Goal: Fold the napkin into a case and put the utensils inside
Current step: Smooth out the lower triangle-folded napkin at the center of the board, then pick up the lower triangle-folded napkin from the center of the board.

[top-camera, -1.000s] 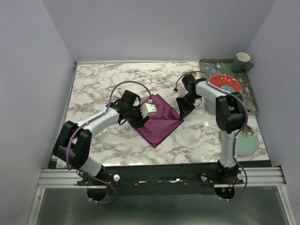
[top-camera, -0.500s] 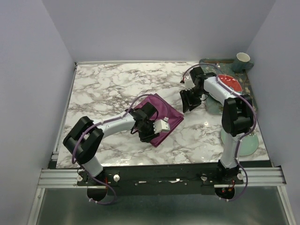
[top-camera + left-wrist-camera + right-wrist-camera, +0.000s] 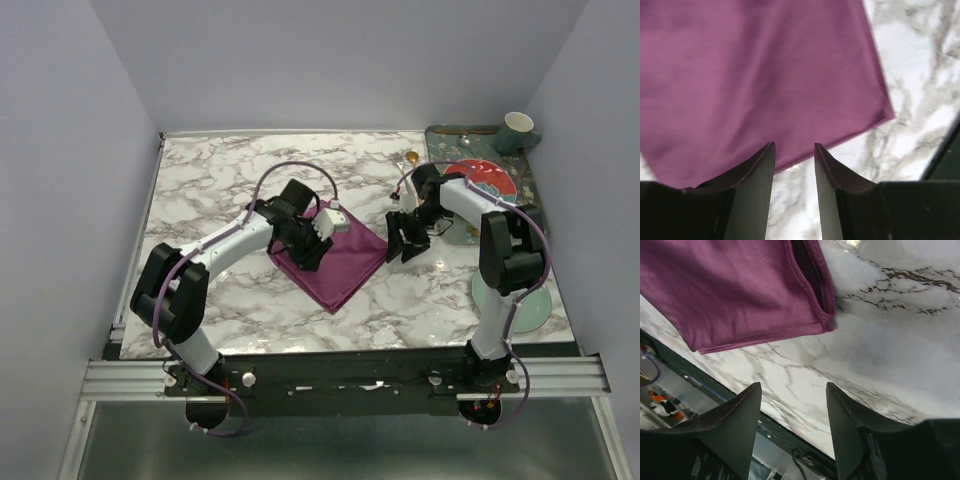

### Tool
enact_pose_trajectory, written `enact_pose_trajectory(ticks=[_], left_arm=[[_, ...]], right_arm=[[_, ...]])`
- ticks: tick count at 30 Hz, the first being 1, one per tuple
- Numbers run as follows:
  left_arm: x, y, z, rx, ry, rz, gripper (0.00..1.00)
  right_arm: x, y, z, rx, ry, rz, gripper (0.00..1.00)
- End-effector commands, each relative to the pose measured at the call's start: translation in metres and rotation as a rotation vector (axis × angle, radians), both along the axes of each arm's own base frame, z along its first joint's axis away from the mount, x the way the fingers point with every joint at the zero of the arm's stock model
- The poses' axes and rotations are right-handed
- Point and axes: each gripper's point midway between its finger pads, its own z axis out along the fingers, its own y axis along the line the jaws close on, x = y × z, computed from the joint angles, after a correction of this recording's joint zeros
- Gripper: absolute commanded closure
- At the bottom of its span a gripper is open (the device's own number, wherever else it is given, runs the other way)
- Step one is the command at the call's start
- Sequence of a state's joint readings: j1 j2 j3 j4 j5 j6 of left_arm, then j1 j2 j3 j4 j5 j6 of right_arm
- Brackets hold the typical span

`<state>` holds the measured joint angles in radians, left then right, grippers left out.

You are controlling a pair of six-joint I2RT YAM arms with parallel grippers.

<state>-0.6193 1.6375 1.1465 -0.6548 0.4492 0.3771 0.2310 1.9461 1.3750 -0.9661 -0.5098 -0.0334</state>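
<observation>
A plum-purple cloth napkin (image 3: 345,270) with a soft satin sheen and a stitched hem lies on a smooth, glossy white tabletop (image 3: 220,180) veined grey like marble.

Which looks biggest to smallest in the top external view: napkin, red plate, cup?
1. napkin, clearly largest
2. red plate, partly covered
3. cup, smallest, though it is farthest from the camera

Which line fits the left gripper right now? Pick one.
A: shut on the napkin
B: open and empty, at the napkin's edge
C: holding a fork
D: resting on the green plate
B: the left wrist view shows the left gripper parted with nothing held between its jaws, and the plum-purple napkin lies flat just past its tips.
</observation>
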Motion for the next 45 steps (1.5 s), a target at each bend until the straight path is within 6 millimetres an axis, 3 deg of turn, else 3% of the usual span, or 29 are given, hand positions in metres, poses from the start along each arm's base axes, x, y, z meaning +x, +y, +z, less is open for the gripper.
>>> enact_pose_trajectory(ticks=[1, 5, 9, 13, 18, 22, 29, 33, 38, 45], left_arm=[[0.042, 0.019, -0.006, 0.076, -0.076, -0.010, 0.52], [0.052, 0.028, -0.035, 0.163, -0.080, -0.038, 0.53], [0.042, 0.031, -0.051, 0.186, -0.009, -0.013, 0.55], [0.013, 0.028, -0.059, 0.203, 0.081, 0.006, 0.57], [-0.041, 0.003, -0.057, 0.214, 0.236, 0.050, 0.55], [-0.068, -0.015, -0.054, 0.191, 0.360, 0.132, 0.55], [-0.057, -0.007, -0.057, 0.166, 0.361, 0.184, 0.55], [-0.055, -0.009, -0.051, 0.138, 0.345, 0.150, 0.55], [-0.055, -0.013, -0.050, 0.115, 0.344, 0.129, 0.55], [-0.056, -0.013, -0.054, 0.115, 0.349, 0.127, 0.55]], right_arm=[[0.001, 0.018, 0.005, 0.097, 0.036, -0.062, 0.34], [0.005, 0.018, 0.001, 0.098, 0.045, -0.072, 0.30], [0.013, 0.014, -0.008, 0.092, 0.053, -0.083, 0.30], [0.022, 0.013, -0.015, 0.091, 0.064, -0.093, 0.30], [0.034, 0.012, -0.022, 0.095, 0.070, -0.105, 0.31], [0.038, 0.015, -0.021, 0.109, 0.075, -0.108, 0.33], [0.040, 0.000, -0.027, 0.067, 0.068, -0.113, 0.37], [0.054, -0.012, -0.025, 0.031, 0.002, -0.090, 0.38], [0.066, -0.002, -0.021, 0.089, -0.007, -0.089, 0.43], [0.053, 0.009, -0.034, 0.125, 0.064, -0.085, 0.46]])
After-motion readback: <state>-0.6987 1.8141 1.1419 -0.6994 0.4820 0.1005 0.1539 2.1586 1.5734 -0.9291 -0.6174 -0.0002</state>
